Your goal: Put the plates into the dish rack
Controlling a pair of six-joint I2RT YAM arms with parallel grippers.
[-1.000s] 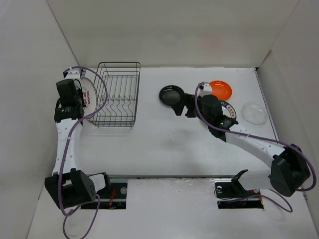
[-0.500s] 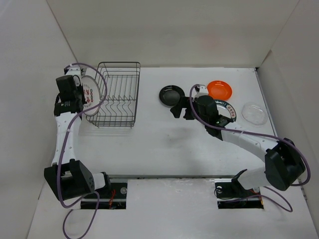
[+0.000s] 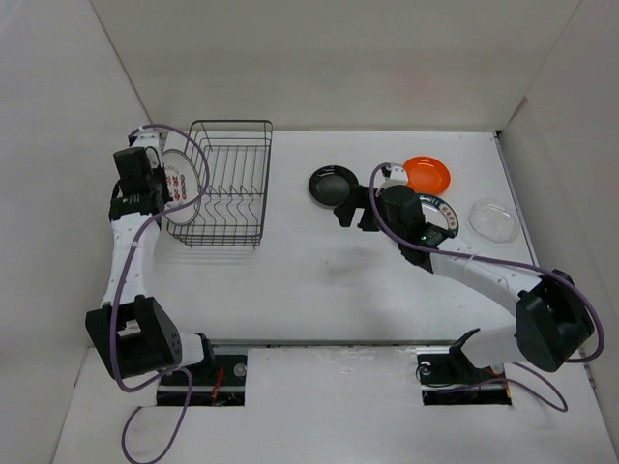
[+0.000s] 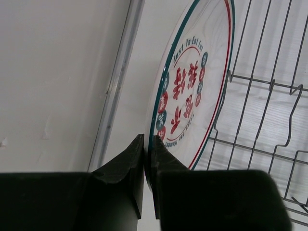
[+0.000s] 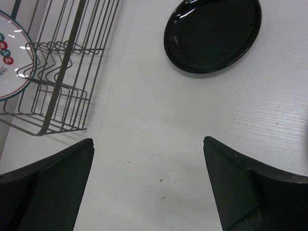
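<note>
My left gripper [image 3: 147, 184] is shut on the rim of the white plate with red pattern [image 3: 179, 179] and holds it on edge at the left wall of the dark wire dish rack [image 3: 230, 184]. In the left wrist view the fingers pinch this plate [image 4: 192, 86] at its lower rim, with the rack wires [image 4: 269, 96] just right of it. My right gripper [image 3: 353, 208] is open and empty, a little this side of the black plate [image 3: 332, 184], which lies flat ahead in the right wrist view [image 5: 211, 33]. The orange plate [image 3: 427, 174] lies behind it. The green-rimmed white plate [image 3: 443, 208] is partly hidden under the right arm.
A clear round lid or bowl [image 3: 493, 218] lies at the far right. White walls close in the table on the left, back and right. The rack [image 5: 67, 72] also shows at the upper left of the right wrist view.
My left gripper has moved a little to the right with the patterned plate, keeping it by the rack's left side. The right gripper has barely shifted near the black plate.
</note>
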